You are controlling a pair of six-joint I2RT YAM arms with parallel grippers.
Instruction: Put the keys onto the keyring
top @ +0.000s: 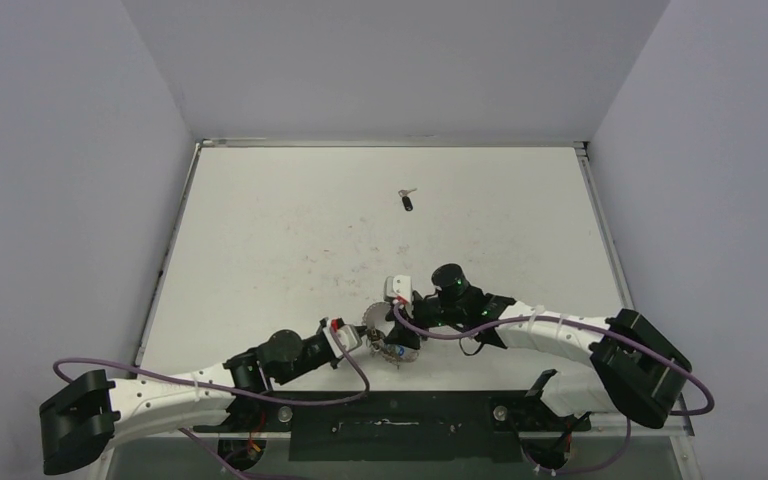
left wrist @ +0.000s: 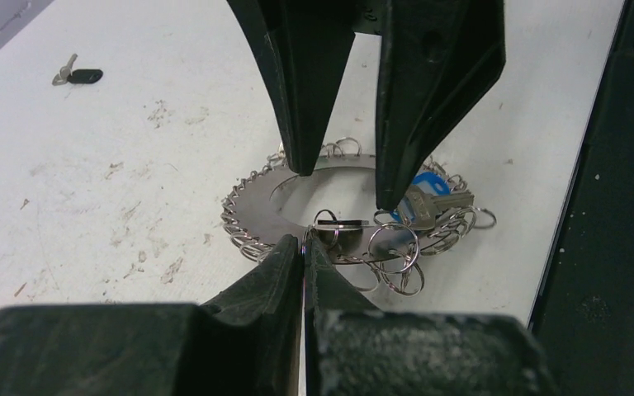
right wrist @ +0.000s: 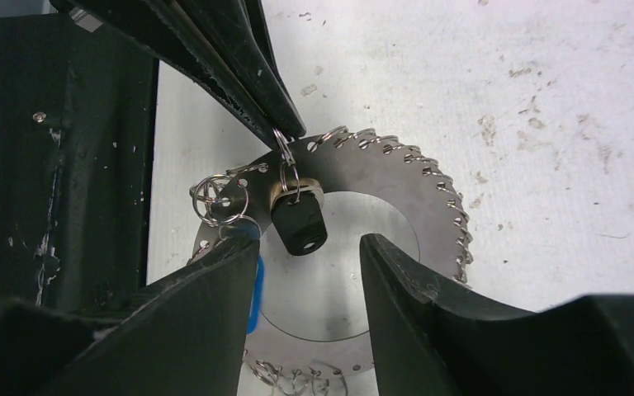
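The keyring (left wrist: 252,202) is a flat silvery disc with a looped rim, lying near the table's front edge (top: 397,347). My left gripper (left wrist: 304,241) is shut on a small loop at its rim. One black-headed key (right wrist: 299,221) hangs on that loop, over the ring's hollow centre. My right gripper (right wrist: 309,243) is open, with its fingertips either side of that key just above the keyring (right wrist: 404,186). The other black-headed key (top: 407,201) lies alone far up the table; it also shows in the left wrist view (left wrist: 78,77).
A blue-headed key (left wrist: 425,186) and several loose small rings (left wrist: 400,264) hang on the keyring's right side. The black base rail (top: 390,420) runs just in front of the ring. The table is ringed by grey walls.
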